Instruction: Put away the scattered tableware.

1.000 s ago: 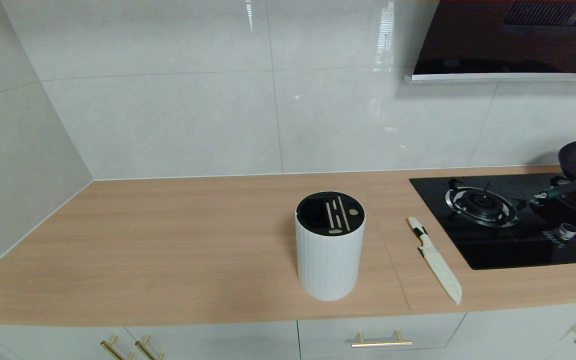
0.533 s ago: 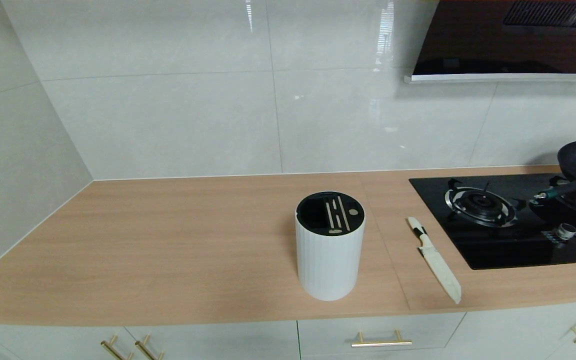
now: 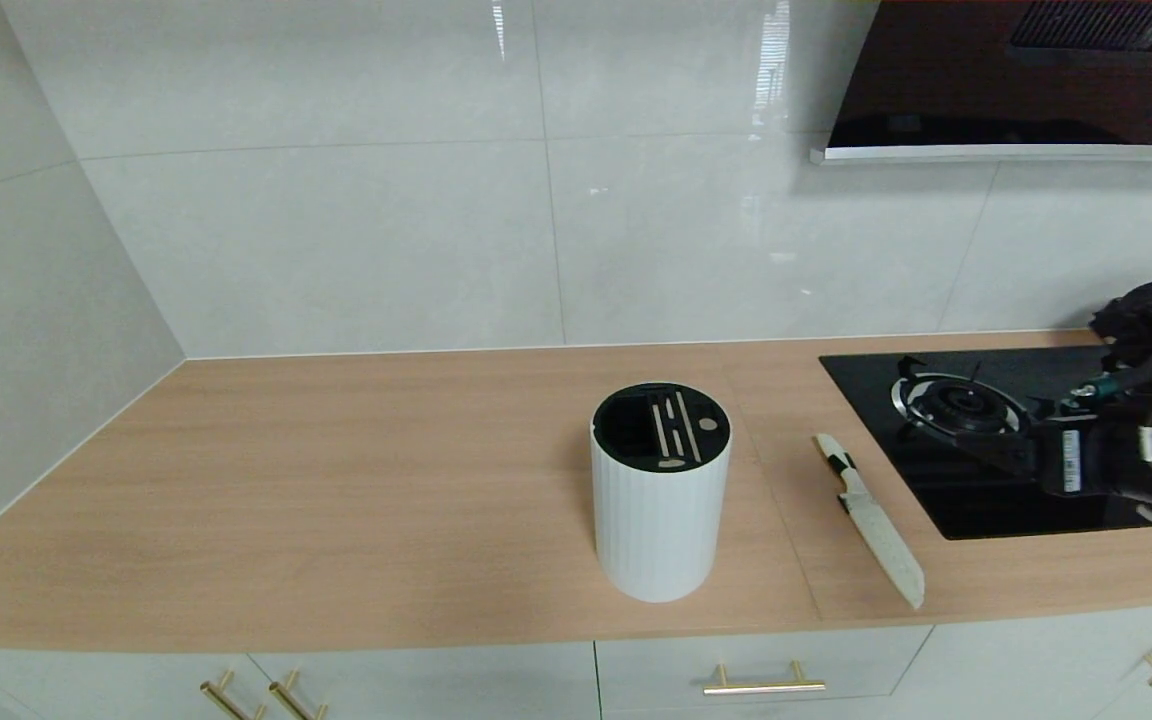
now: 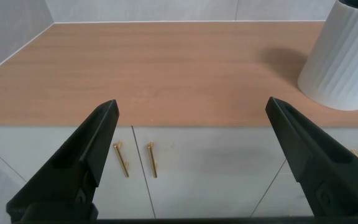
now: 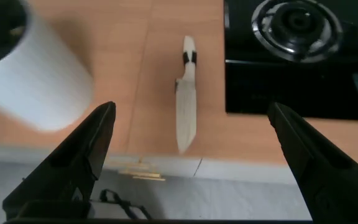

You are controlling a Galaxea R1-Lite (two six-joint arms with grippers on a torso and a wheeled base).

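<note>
A long wood-grain table (image 3: 336, 500) crosses the middle of the head view. Pale glossy wall tiles (image 3: 336, 250) rise behind it and along the left edge. White cabinet fronts with brass handles (image 3: 763, 685) run along the bottom. A dark range hood (image 3: 1026, 80) fills the upper right corner, and below it a black glass hob (image 3: 936, 505) is set into the table at right, with a round burner (image 3: 951, 400) on it.

The right arm (image 3: 1126, 450) sits at the right edge of the head view, over the hob. In its wrist view the right tool (image 5: 191, 107) is spread wide and grasps nothing, its two dark fingers (image 5: 73, 168) apart over the table's front edge. The left tool (image 4: 191, 102) is likewise spread wide and unladen, in front of the cabinet fronts and touching nothing.

A white ribbed cylindrical holder (image 3: 658, 520) stands upright near the centre of the head view. Its black top has one wide opening and several narrow slots. The knife (image 3: 871, 520) lies flat on the table between the holder and the hob, apart from both. Its pale blade points toward the table's front edge, and its handle, with a dark band, points toward the wall.
</note>
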